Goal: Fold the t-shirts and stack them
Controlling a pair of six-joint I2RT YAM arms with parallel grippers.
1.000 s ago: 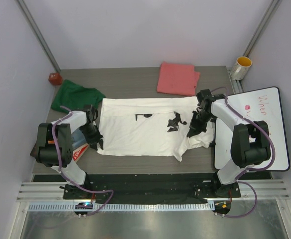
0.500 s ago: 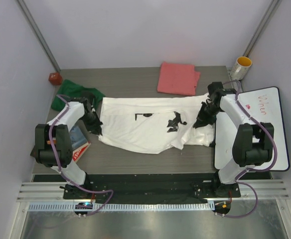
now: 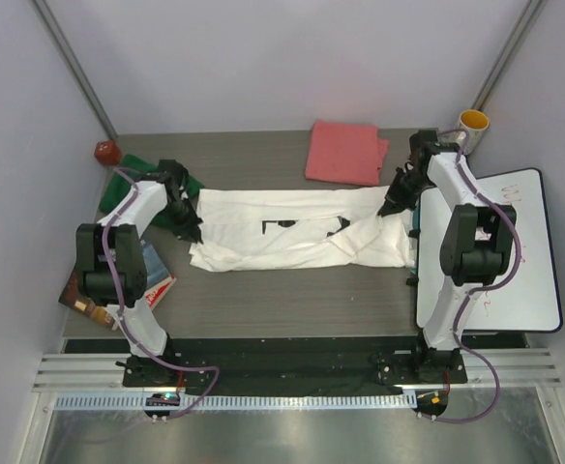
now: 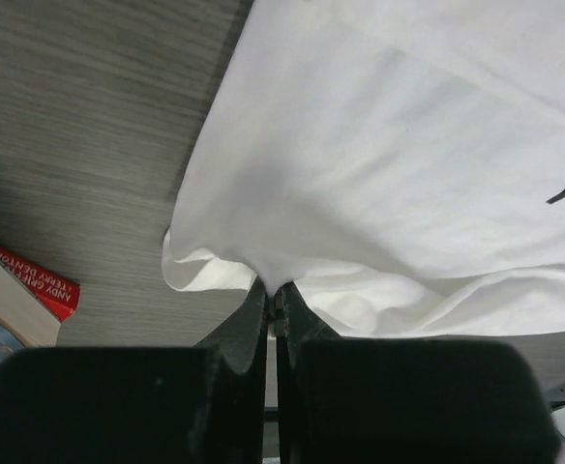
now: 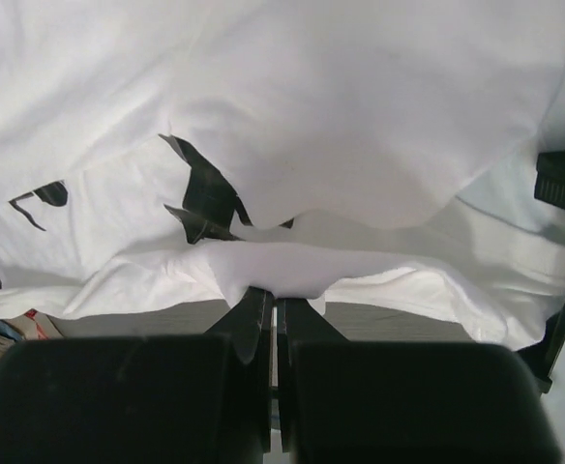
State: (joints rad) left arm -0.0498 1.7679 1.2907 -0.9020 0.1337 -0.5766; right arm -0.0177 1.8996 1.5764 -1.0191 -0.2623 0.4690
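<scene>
Both arms have swung farther from their bases, and from above the white t-shirt (image 3: 292,242) now lies doubled over as a narrower band across the middle of the table (image 3: 263,300). The left gripper (image 3: 190,232) is at its left end and the right gripper (image 3: 391,205) at its right. Beyond it the coral-pink t-shirt (image 3: 343,152) lies folded, and the dark green t-shirt (image 3: 193,184) is bunched at the far left.

At the left wrist, the left gripper (image 4: 271,290) is pressed together, pinching a gathered edge of the white t-shirt (image 4: 408,145). A red book (image 4: 31,282) lies nearby.

At the right wrist, the right gripper (image 5: 273,295) likewise pinches a fold of the white t-shirt (image 5: 360,97).
</scene>
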